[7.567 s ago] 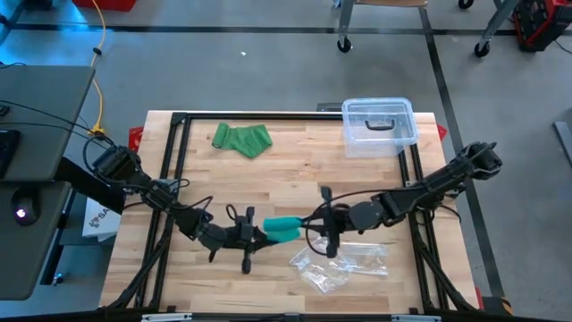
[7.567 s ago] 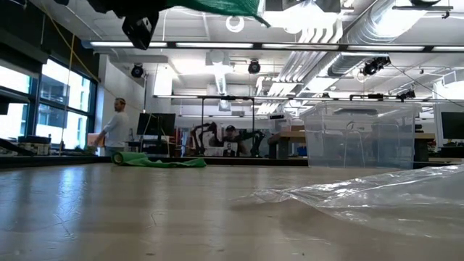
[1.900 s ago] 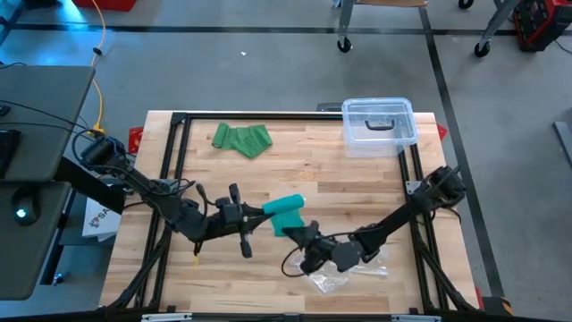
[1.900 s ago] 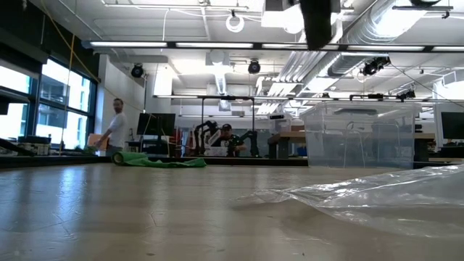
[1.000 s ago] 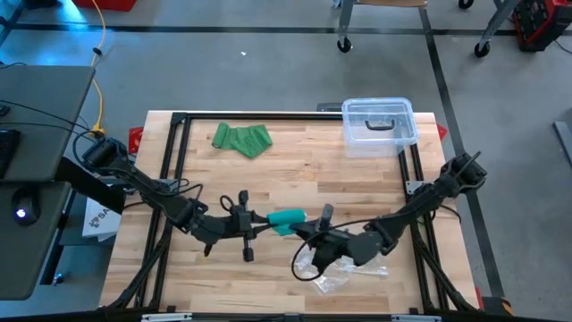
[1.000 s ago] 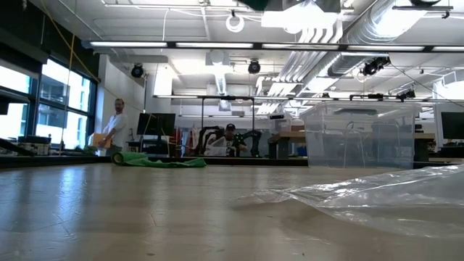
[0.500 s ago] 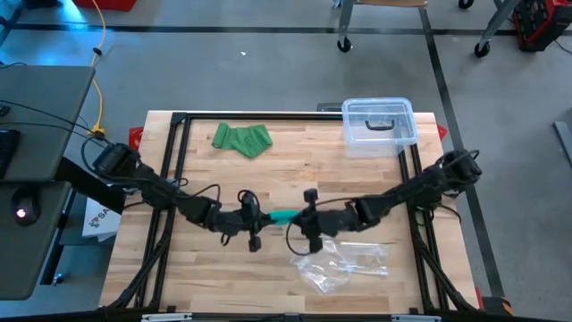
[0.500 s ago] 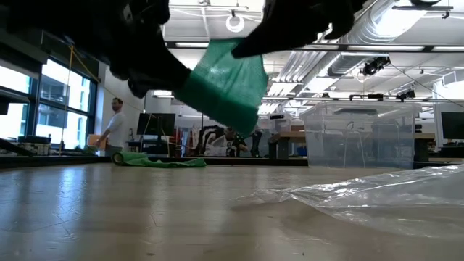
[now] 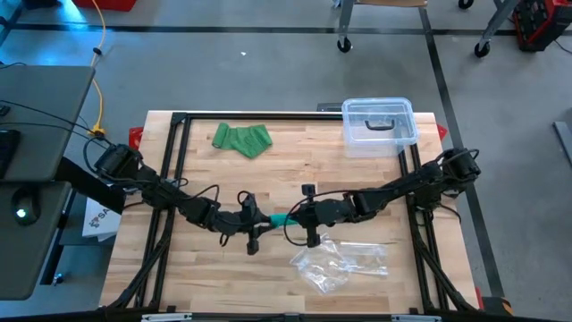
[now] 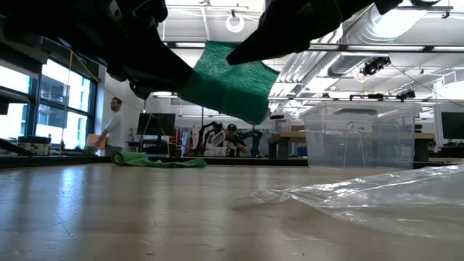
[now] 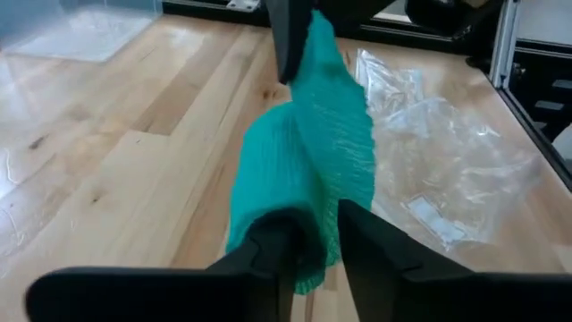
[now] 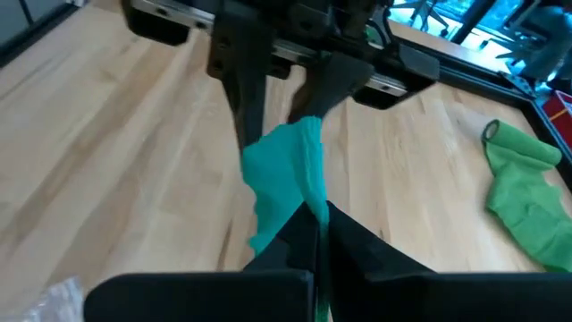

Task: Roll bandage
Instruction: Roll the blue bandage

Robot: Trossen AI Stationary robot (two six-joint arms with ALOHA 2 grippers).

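Fingers of both arms grip the teal bandage (image 9: 280, 219) mid-surface: left fingers (image 11: 304, 246) slightly parted, right fingers (image 12: 315, 234) shut. Wooden surface (image 9: 295, 170) lit; a person (image 10: 114, 125) stands in the room.

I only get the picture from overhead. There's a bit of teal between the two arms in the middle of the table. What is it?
Observer: A teal bandage, a stretchy ribbed strip bunched between the two claws.
Operator: Is it lying on the wood?
Observer: No. The low view shows the bandage hanging clear above the table.
Operator: Who has hold of it?
Observer: The right claw is pinched shut on one end. The left claw has its fingers either side of the other end, with a gap between them.
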